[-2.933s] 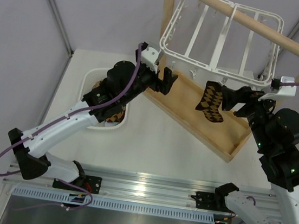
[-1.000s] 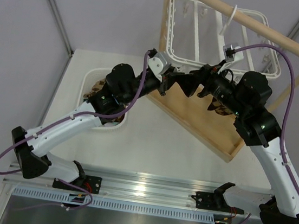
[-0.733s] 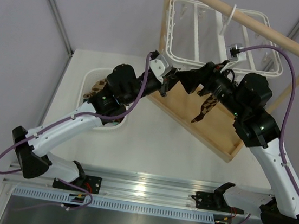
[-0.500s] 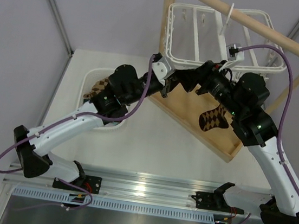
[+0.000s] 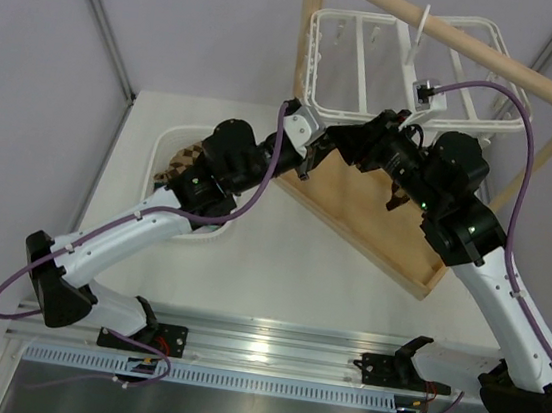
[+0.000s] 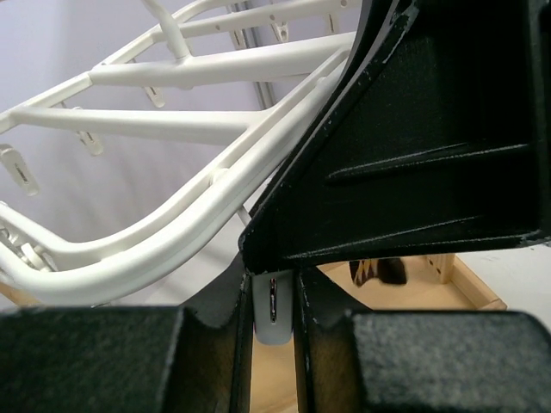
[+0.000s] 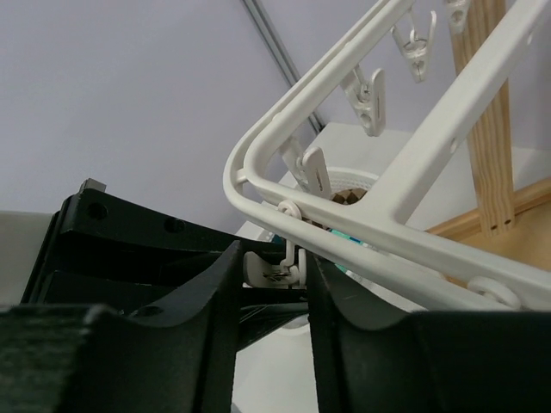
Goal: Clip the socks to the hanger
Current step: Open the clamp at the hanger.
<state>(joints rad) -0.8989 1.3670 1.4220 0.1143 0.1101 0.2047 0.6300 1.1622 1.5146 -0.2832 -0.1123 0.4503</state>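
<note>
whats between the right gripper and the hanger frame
A white clip dangling from the corner of the hanger reaches down to the right gripper, between its fingers. The right wrist view shows it.

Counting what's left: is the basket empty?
Not empty: brown argyle sock fabric shows inside the white basket; most of the inside is hidden.

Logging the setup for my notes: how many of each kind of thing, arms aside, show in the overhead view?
Argyle socks: 2
White clip hanger: 1
Wooden stand: 1
White basket: 1
Total: 5
</note>
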